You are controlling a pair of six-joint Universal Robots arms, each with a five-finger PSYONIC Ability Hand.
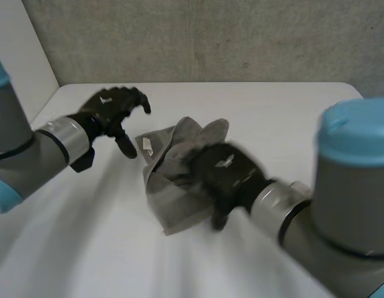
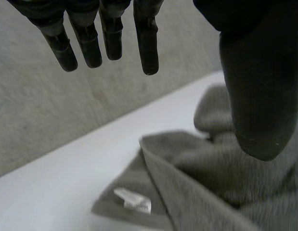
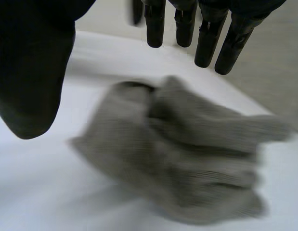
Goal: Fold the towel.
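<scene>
- White table (image 1: 285,105) against a grey wall (image 1: 210,37); towel (image 1: 170,195) crumpled mid-table, bunched into ridges, with the corner bearing a white tag (image 1: 147,146) toward the left hand.
- Left hand (image 1: 111,110) off the cloth, just beside the tag corner, fingers (image 2: 108,41) straight and spread from the thumb, holding nothing.
- Right hand (image 1: 224,171) above the towel's near-right part, fingers (image 3: 206,45) straight, thumb wide, nothing pinched (touching the cloth or not: cannot tell).
- Step in hand, by judgement: flattening before any fold.
- Best to pinch two corners well apart, the tag corner with the left and a far-side corner with the right, then draw outward to pull the ridges flat.
- Worth gripping a single layer only, to avoid locking the bunch in.
- Fold only after squaring the edges.
</scene>
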